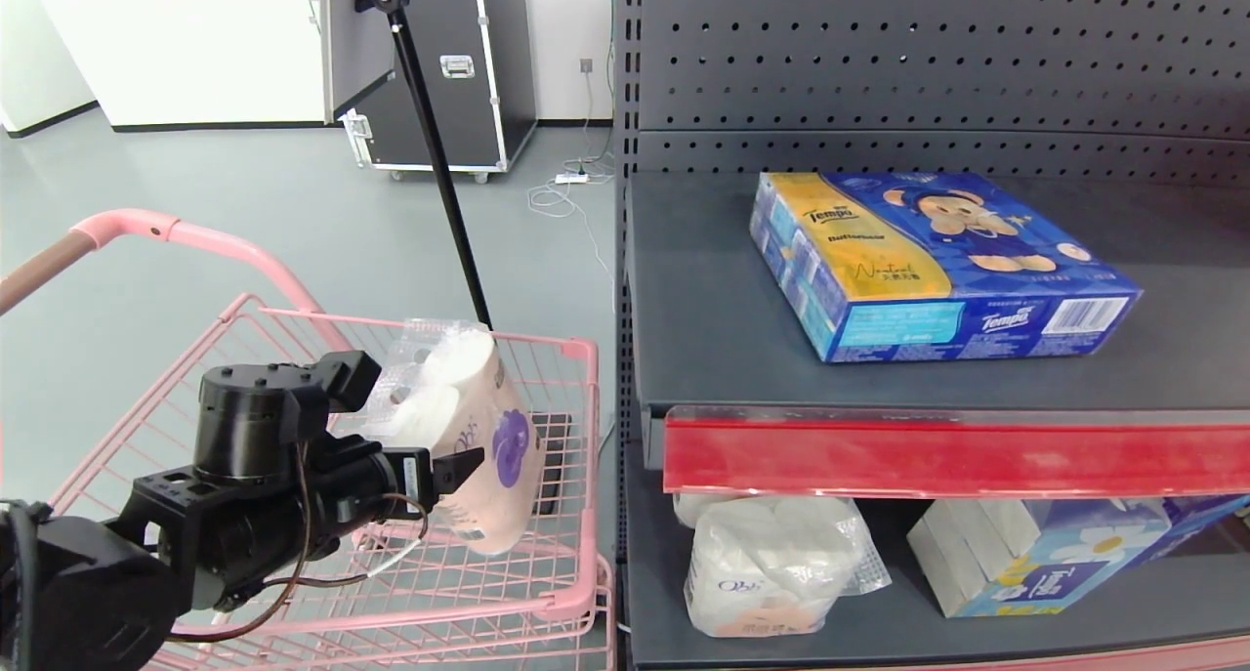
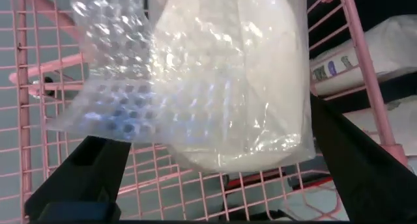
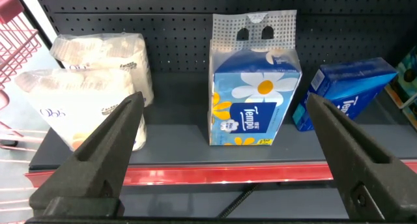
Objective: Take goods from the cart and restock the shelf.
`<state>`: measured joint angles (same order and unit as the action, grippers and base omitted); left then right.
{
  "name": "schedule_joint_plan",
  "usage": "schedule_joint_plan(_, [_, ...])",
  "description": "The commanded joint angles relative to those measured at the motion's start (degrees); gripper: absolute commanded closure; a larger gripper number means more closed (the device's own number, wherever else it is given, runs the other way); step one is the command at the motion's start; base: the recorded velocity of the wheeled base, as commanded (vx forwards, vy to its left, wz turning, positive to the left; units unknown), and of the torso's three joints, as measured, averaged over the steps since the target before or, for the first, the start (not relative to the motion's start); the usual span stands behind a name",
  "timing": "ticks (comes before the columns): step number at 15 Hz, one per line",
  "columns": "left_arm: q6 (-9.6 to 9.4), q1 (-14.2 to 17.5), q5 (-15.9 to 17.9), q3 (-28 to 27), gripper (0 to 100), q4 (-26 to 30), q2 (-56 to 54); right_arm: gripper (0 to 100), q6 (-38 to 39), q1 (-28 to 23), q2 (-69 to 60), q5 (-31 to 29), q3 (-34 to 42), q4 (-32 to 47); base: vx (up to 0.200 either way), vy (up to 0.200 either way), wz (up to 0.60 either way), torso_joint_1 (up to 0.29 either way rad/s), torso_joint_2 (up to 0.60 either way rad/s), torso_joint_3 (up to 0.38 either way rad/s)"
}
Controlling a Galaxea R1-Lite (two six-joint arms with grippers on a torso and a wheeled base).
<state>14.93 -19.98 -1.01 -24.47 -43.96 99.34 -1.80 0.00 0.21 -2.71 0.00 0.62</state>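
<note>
Head view, 8 o'clock: the left gripper (image 1: pixel 427 414) is open around the toilet-roll pack (image 1: pixel 493 437) at its upper end, one finger on each side of the film wrap. The pack sits tilted inside the pink cart (image 1: pixel 547 339) and, as far as can be judged, rests on the basket floor. Left wrist view shows no hold yet: the fingers (image 2: pixel 85 178) flank the pack (image 2: pixel 234 87), and its perforated carry flap lies loose over one of them.

Handling, as a judgement: the pack is light, bulky and soft. The film is slick and the rolls compress, so a hold across the body is safer than one on the flap, which may tear or let the load swing. Keep the squeeze moderate; the rolls deform but do not break.

Head view, 3 o'clock: the shelf (image 1: pixel 723 329) carries a flat blue tissue box (image 1: pixel 928 261) on its upper board, with bare board on the box's 9 o'clock side. Below the red price strip (image 1: pixel 957 456), at 5 o'clock, sit a matching roll pack (image 1: pixel 771 564) and a tissue multipack (image 1: pixel 1045 554). The gap between them looks like the proper slot.

Right wrist view: the right gripper (image 3: pixel 225 103) is spread wide and empty, facing the lower board, where the multipack (image 3: pixel 254 113) stands upright.
</note>
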Motion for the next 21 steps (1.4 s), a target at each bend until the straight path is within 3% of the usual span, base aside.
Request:
schedule_joint_plan(1, [0.1,-0.32,-0.57,0.38,0,-1.74,2.96,0,-0.04,-0.09,-0.03,-0.02,0.0,-0.01,0.0,0.0,0.0,0.0,0.0,0.0])
schedule_joint_plan(5, [2.03,-1.46,-2.86,3.02,0,-9.39,7.27,0,-0.04,0.0,-0.03,-0.02,0.0,-0.01,0.0,0.0,0.0,0.0,0.0,0.0])
schedule_joint_plan(11, [2.21,-2.26,-6.46,3.11,0,-22.13,14.13,0,-0.04,0.0,-0.03,-0.02,0.0,-0.01,0.0,0.0,0.0,0.0,0.0,0.0])
schedule_joint_plan(16, [2.12,-1.9,-6.63,1.44,0,-23.63,15.18,0,-0.04,0.0,-0.03,-0.02,0.0,-0.01,0.0,0.0,0.0,0.0,0.0,0.0])
schedule_joint_plan(21, [2.12,-1.9,-9.01,-1.72,0,-23.72,16.41,0,-0.04,0.0,-0.03,-0.02,0.0,-0.01,0.0,0.0,0.0,0.0,0.0,0.0])
